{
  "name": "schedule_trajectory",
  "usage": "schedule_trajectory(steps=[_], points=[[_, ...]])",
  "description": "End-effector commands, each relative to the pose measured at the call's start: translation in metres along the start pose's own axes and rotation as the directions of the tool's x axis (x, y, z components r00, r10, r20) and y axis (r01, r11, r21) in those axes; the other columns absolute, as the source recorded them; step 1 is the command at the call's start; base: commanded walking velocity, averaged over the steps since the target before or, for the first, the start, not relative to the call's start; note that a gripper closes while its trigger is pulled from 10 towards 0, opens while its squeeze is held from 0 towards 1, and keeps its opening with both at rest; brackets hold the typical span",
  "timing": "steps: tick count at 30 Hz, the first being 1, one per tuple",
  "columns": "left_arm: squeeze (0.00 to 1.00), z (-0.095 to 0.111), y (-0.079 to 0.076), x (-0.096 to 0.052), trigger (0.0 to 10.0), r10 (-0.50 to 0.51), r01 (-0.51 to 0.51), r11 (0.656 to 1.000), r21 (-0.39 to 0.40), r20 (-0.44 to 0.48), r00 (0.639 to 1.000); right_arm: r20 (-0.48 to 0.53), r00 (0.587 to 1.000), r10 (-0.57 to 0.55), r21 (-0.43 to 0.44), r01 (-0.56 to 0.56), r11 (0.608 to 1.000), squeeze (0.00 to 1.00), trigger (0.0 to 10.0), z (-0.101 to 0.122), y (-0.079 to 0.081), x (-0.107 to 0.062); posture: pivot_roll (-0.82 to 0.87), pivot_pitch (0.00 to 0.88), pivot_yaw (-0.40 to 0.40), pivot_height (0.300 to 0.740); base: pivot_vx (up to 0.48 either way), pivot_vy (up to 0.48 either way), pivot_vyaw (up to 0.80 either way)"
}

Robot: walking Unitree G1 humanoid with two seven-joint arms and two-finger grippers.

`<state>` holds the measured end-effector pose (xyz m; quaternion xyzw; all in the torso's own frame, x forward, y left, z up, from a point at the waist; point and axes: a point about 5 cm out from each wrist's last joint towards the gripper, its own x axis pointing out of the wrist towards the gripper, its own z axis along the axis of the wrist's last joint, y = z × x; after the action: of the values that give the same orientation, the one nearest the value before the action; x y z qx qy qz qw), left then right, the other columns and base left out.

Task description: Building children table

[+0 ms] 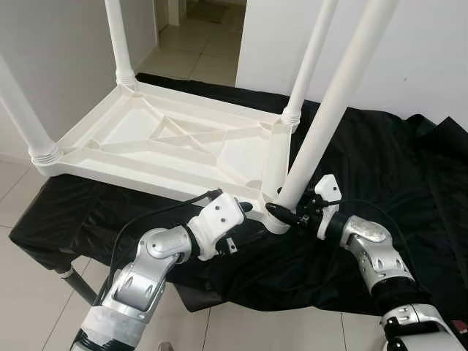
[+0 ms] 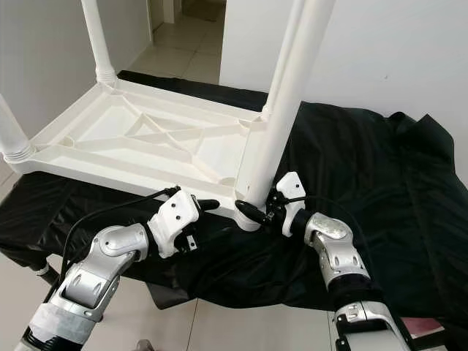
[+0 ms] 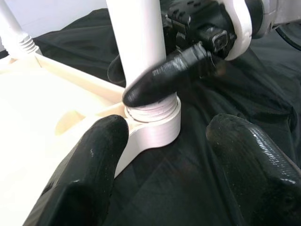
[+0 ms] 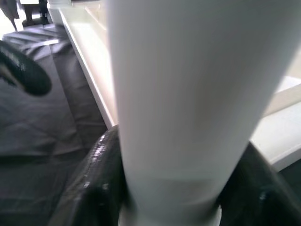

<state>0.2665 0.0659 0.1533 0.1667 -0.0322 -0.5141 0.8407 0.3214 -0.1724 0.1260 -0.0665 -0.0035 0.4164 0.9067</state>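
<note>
A white plastic children's table [image 1: 131, 139] lies upside down on a black cloth. Three white legs stand screwed into its corners: back left [image 1: 121, 44], near left [image 1: 22, 110] and back right [image 1: 311, 58]. The fourth leg [image 1: 329, 110] stands tilted in the near right corner socket [image 3: 160, 132], with its threads showing above the rim. My right gripper [image 1: 284, 212] is shut on this leg just above the socket; its fingers [image 4: 99, 188] press it from both sides. My left gripper [image 3: 169, 141] hangs open just in front of the same corner, touching nothing.
The black cloth [image 1: 380, 161] drapes over a low support with a metal leg [image 1: 73, 281] at the near left. White walls stand behind on the right. A doorway [image 1: 197, 36] opens at the back. Tiled floor [image 1: 241, 329] lies in front.
</note>
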Motion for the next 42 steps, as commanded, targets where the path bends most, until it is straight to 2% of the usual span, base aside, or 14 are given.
schedule_trajectory(steps=[1, 13, 14, 15, 17, 21, 28, 29, 30, 31, 32, 33, 37, 42], points=[[0.0, -0.001, 0.002, -0.001, 10.0, 0.065, -0.065, 0.998, 0.005, -0.009, 0.998, -0.033, 0.999, -0.013, 0.011, 0.013, 1.0, 0.0, 0.0, -0.008, -0.002, -0.004, 0.03, 0.044, -0.078, 0.74, 0.0, 0.0, 0.0], [0.0, -0.001, 0.002, 0.001, 10.0, 0.057, -0.057, 0.998, 0.004, -0.007, 0.998, -0.029, 1.0, -0.012, 0.037, 0.013, 0.999, 0.0, 0.0, -0.013, 0.0, -0.009, 0.02, 0.048, -0.069, 0.74, 0.0, 0.0, 0.0], [0.0, -0.001, 0.002, 0.001, 10.0, 0.055, -0.055, 0.998, 0.005, -0.007, 0.998, -0.03, 0.999, -0.026, 0.045, 0.028, 0.999, 0.0, 9.3, -0.014, 0.0, -0.009, 0.02, 0.048, -0.072, 0.74, 0.0, 0.0, 0.0], [0.0, -0.001, 0.002, 0.001, 10.0, 0.054, -0.054, 0.999, 0.005, -0.007, 0.998, -0.025, 0.999, -0.041, 0.064, 0.042, 0.997, 0.0, 10.0, -0.014, 0.001, -0.01, 0.02, 0.051, -0.074, 0.74, 0.0, 0.0, 0.0], [0.0, -0.001, 0.002, 0.001, 10.0, 0.054, -0.054, 0.999, 0.005, -0.007, 0.998, -0.025, 0.999, -0.041, 0.064, 0.042, 0.997, 0.0, 10.0, -0.014, 0.001, -0.01, 0.02, 0.051, -0.074, 0.74, 0.0, 0.0, 0.0], [0.0, -0.002, 0.0, 0.001, 10.0, 0.054, -0.054, 0.999, -0.001, -0.009, 0.998, -0.019, 0.964, -0.267, 0.171, 0.266, 0.949, 0.0, 10.0, -0.011, 0.005, -0.005, 0.02, 0.057, -0.079, 0.74, 0.0, 0.0, 0.0], [0.0, -0.002, -0.001, 0.0, 10.0, 0.051, -0.051, 0.999, -0.003, -0.01, 0.999, -0.005, 0.938, -0.346, 0.189, 0.341, 0.921, 0.0, 10.0, -0.005, 0.02, 0.003, 0.02, 0.064, -0.075, 0.74, 0.0, 0.0, 0.0], [0.0, -0.002, -0.001, -0.001, 10.0, 0.05, -0.05, 0.999, -0.004, -0.011, 0.999, -0.041, 0.851, -0.524, 0.229, 0.518, 0.824, 0.0, 10.0, -0.003, 0.026, 0.007, 0.02, 0.066, -0.076, 0.74, 0.0, 0.0, 0.0], [0.0, -0.002, -0.001, -0.001, 10.0, 0.049, -0.049, 0.999, -0.004, -0.013, 0.999, -0.067, 0.801, -0.595, 0.189, 0.596, 0.781, 0.0, 10.0, -0.003, 0.029, 0.007, 0.02, 0.068, -0.078, 0.74, 0.0, 0.0, 0.0], [0.0, -0.002, -0.001, -0.001, 10.0, 0.049, -0.049, 0.999, -0.004, -0.013, 0.999, -0.067, 0.801, -0.595, 0.189, 0.596, 0.781, 0.0, 10.0, -0.003, 0.029, 0.007, 0.02, 0.068, -0.078, 0.74, 0.0, 0.0, 0.0], [0.0, -0.002, -0.001, -0.002, 10.0, 0.048, -0.048, 0.999, -0.003, -0.014, 0.999, -0.078, 0.768, -0.636, 0.155, 0.639, 0.753, 0.0, 10.0, -0.002, 0.032, 0.007, 0.02, 0.069, -0.079, 0.74, 0.0, 0.0, 0.0], [0.0, -0.002, -0.002, -0.002, 10.0, 0.047, -0.047, 0.999, -0.003, -0.015, 0.999, -0.115, 0.676, -0.728, 0.173, 0.735, 0.655, 0.0, 10.0, -0.002, 0.045, 0.005, 0.03, 0.069, -0.079, 0.74, 0.0, 0.0, 0.0], [0.0, -0.002, -0.003, -0.002, 10.0, 0.046, -0.046, 0.999, -0.004, -0.016, 0.999, -0.152, 0.639, -0.754, 0.235, 0.764, 0.601, 0.0, 10.0, -0.003, 0.059, 0.008, 0.03, 0.067, -0.08, 0.74, 0.0, 0.0, 0.0], [0.0, -0.003, -0.003, -0.003, 10.0, 0.043, -0.043, 0.999, -0.004, -0.018, 0.999, -0.149, 0.658, -0.738, 0.25, 0.747, 0.615, 0.0, 10.0, -0.002, 0.063, 0.011, 0.04, 0.062, -0.077, 0.74, 0.0, 0.0, 0.0]])
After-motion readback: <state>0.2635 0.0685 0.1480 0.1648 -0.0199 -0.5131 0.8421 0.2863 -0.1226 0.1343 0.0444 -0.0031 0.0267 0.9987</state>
